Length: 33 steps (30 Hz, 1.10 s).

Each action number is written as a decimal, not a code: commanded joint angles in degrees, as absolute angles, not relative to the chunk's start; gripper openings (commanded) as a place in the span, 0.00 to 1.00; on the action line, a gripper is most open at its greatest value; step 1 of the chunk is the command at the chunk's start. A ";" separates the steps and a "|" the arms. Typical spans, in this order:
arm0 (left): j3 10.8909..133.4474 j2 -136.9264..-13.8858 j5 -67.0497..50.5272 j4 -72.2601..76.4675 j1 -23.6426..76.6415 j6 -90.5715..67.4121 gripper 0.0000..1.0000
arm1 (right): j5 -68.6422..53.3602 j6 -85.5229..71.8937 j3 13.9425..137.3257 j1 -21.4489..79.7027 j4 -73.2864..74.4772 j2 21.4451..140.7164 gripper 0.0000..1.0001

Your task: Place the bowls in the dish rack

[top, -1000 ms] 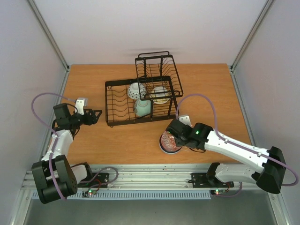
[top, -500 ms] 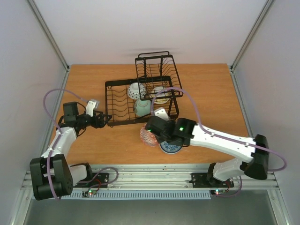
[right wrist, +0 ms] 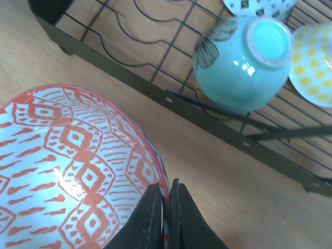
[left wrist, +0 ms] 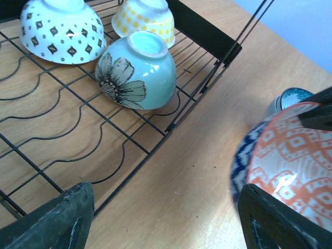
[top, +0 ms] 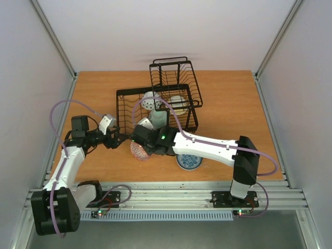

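Note:
My right gripper (top: 143, 147) is shut on the rim of an orange-patterned bowl (top: 138, 151) with a blue outside, held tilted above the table by the dish rack's (top: 120, 111) near left corner. The wrist view shows the fingers (right wrist: 155, 218) pinching that rim (right wrist: 67, 171). My left gripper (top: 117, 140) is open and empty just left of the bowl, which fills the right of its view (left wrist: 290, 155). A white patterned bowl (top: 150, 101), a pale green flower bowl (top: 158, 120) and a yellow dotted bowl (top: 178, 104) lie in the rack's lower basket.
A blue-patterned bowl with a teal rim (top: 189, 161) sits on the table at the front, under my right forearm. The rack's smaller raised basket (top: 171, 72) stands at the back. The rack's black front rail (right wrist: 207, 111) runs close beyond the held bowl.
My right arm lifted the orange bowl off the blue-patterned bowl and carried it left to the rack's near left corner. My left gripper moved right towards it.

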State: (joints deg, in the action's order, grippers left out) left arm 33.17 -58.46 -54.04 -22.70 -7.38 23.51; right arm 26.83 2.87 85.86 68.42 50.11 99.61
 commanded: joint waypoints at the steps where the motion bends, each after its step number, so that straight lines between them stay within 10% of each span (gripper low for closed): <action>1: 34.08 -58.15 -56.73 -25.05 -6.86 26.89 0.77 | 27.87 7.13 92.58 68.82 47.23 103.45 0.01; 15: 34.39 -58.68 -57.51 -26.47 -6.58 28.33 0.74 | 28.27 12.39 102.49 68.64 45.90 108.70 0.01; 23: 35.25 -60.20 -58.36 -28.12 -6.59 29.70 0.05 | 28.40 13.53 104.24 68.63 45.20 110.01 0.01; 27: 35.11 -60.06 -58.19 -28.25 -6.53 29.92 0.00 | 28.90 12.94 102.35 68.56 44.30 109.70 0.02; 33: 35.20 -59.95 -59.03 -28.93 -6.50 30.27 0.00 | 25.04 10.40 88.10 68.42 33.75 100.61 0.43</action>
State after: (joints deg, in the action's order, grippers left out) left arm 34.13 -60.36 -52.90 -28.95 -6.98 26.57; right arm 27.18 11.05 96.29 69.54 39.94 107.77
